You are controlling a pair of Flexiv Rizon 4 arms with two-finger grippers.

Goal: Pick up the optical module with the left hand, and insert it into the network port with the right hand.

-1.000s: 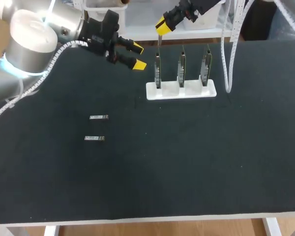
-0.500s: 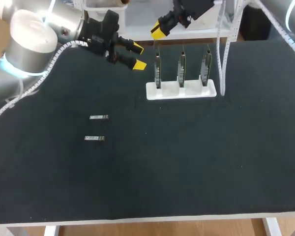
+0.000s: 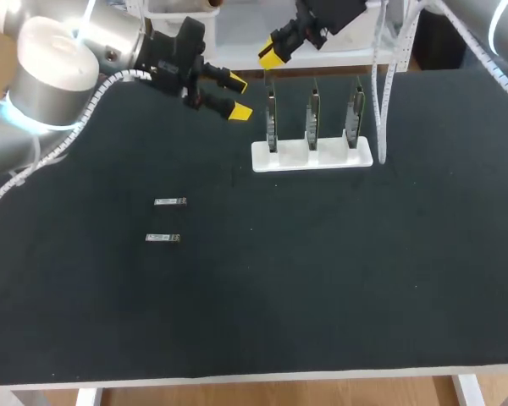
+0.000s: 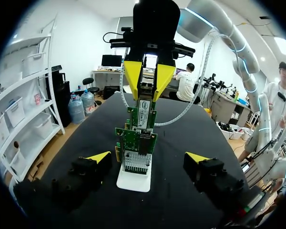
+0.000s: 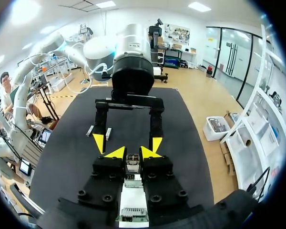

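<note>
Module (image 5: 133, 164), slim metal block, pinched in right end effector (image 5: 133, 153).

Far module (image 3: 170, 201) and near module (image 3: 162, 238), silvery, lie flat side by side; a third module (image 5: 132, 161) hangs above three upright cards (image 3: 312, 118) in a white stand (image 3: 311, 156).

Robotics lab: black worktable (image 3: 322, 279), left arm (image 3: 59, 68), right arm (image 3: 491, 17).

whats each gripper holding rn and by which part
Right gripper clamps the optical module by its upper end; left gripper is open, holding nothing.
</note>
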